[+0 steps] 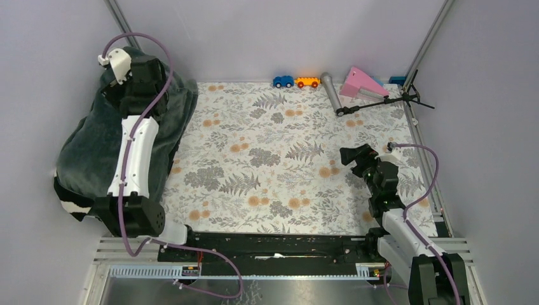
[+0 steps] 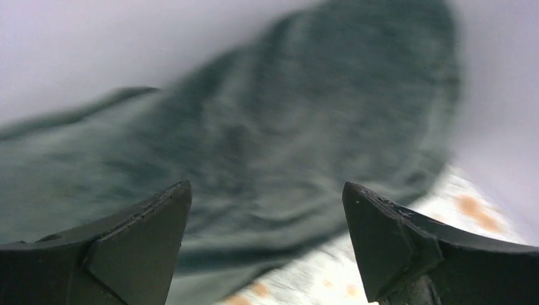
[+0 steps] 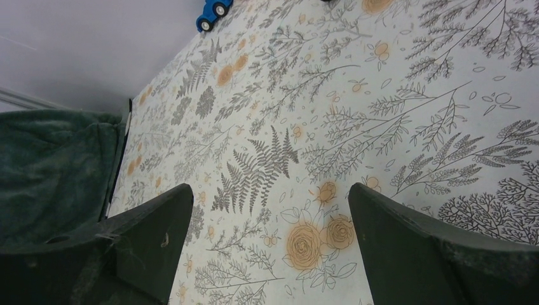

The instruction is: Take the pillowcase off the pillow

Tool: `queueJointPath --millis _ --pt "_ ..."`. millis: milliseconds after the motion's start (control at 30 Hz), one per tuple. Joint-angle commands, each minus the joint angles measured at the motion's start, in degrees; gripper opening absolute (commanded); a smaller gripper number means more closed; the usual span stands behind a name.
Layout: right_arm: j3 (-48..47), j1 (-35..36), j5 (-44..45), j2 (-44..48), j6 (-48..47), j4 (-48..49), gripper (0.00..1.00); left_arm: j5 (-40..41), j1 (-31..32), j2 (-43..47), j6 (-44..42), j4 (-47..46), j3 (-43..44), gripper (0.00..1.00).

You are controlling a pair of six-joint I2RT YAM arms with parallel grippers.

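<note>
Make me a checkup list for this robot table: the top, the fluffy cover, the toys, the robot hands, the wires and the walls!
Surface: floral tablecloth, flat.
Job's things: pillowcase bulging at the left edge, green plush up, zebra stripes at its near corner; pillow not visible.
Clutter: blue toy car, orange toy car, grey cylinder, pink wedge, black stand, along the far edge.
Grippers: left gripper open above the pillowcase; right gripper open above bare cloth.
Cables: purple cable on each arm.
Surroundings: plain pale walls, metal frame posts.
</note>
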State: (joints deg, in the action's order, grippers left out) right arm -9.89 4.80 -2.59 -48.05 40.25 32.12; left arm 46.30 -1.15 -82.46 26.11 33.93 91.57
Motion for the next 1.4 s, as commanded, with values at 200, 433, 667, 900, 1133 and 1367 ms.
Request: queueJointPath --millis 200,433,667,900,1133,1367 --pt "0.66 0.43 -5.02 -2.97 3.35 8.39 1.00 11.43 -9.65 -2.77 -13.30 -1.31 -2.29 0.99" --pt "1.09 0.39 -3.12 2.19 1.39 5.54 1.00 -10.91 -22.43 -6.66 2.03 3.15 -4.92 0.99" --pt "0.86 0.39 -1.86 5.48 0.20 3.54 1.00 -26.03 -22.22 -2.19 1.81 -1.13 -10.65 0.00" --pt "0.02 0.39 -1.55 5.34 -0.58 1.91 0.99 -31.76 -10.30 9.99 3.17 -5.83 -13.53 0.00" --pt "-0.56 0.39 -1.28 4.92 -1.15 1.44 1.00 -39.10 9.97 10.70 6.06 -11.57 -18.39 0.00" --pt "-1.22 0.39 -0.61 3.78 -1.88 0.69 1.00 -38.24 38.29 8.32 1.22 -17.09 -21.05 0.00"
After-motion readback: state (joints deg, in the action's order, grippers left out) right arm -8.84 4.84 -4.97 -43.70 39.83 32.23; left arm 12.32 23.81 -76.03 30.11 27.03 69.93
